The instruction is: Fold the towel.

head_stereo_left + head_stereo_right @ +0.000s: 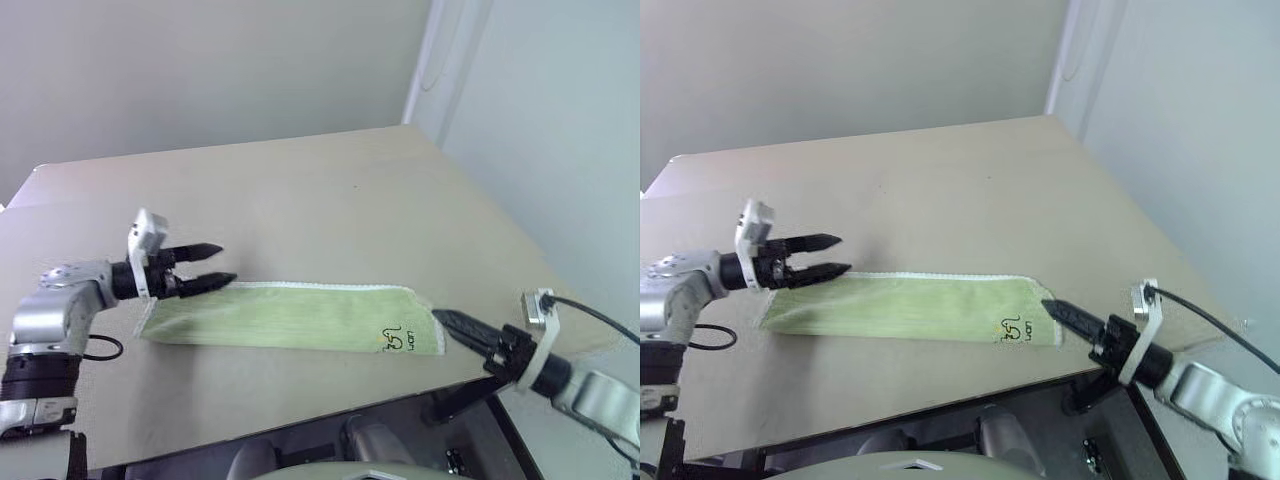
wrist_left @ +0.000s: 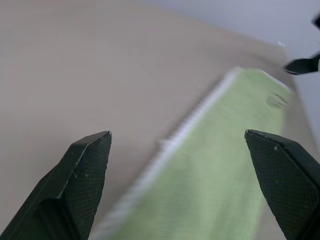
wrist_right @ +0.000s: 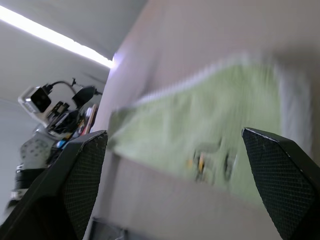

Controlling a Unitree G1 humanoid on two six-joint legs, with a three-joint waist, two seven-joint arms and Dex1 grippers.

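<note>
Towel [image 1: 290, 316] lies flat as long narrow strip near front edge of surface [image 1: 330, 200], already folded lengthwise, judging by its shape. Left tool [image 1: 215, 266] hovers over towel's left end, fingers spread, empty. Right tool [image 1: 1048, 304] just off towel's right end, open, holding nothing. Likely released to regrip for crosswise fold.

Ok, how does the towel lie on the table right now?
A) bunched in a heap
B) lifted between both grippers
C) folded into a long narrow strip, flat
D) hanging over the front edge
C: the towel lies flat on the table as a long narrow strip, with the left gripper and right gripper open at its two ends, holding nothing.
</note>
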